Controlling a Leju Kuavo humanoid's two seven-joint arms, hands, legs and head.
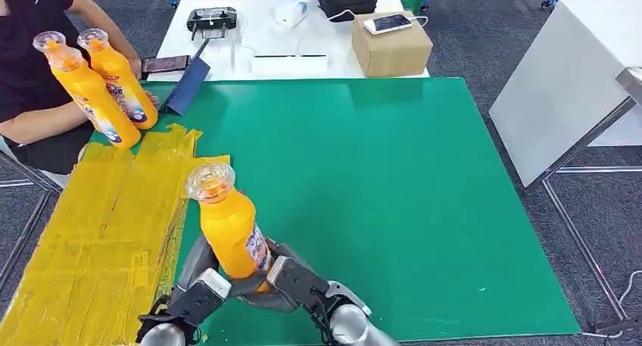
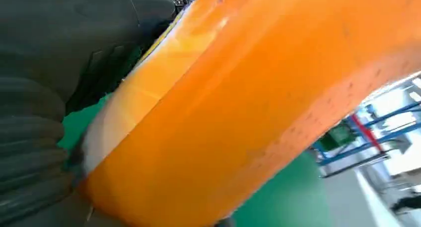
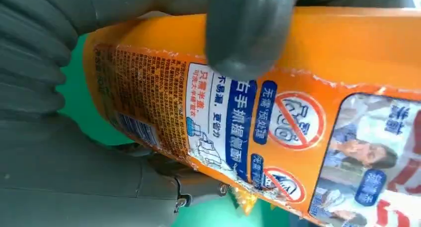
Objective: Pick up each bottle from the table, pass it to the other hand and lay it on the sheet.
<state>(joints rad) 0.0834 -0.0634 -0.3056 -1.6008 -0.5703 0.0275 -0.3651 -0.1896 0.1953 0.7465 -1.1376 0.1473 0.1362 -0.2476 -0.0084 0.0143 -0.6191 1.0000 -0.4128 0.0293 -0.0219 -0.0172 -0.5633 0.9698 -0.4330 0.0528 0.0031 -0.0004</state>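
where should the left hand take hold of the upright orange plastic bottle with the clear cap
Probably low on the broad body of the orange plastic bottle, coming in from the yellow sheet side, opposite the right hand. The bottle stands upright and narrows toward its clear cap.

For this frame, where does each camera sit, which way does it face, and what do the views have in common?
Head view: high on the body, looking forward and down at the green table; left hand and right hand show.
Left wrist view: behind the left hand, close against the bottle.
Right wrist view: behind the right hand, facing the bottle's label.
All three share the bottle.
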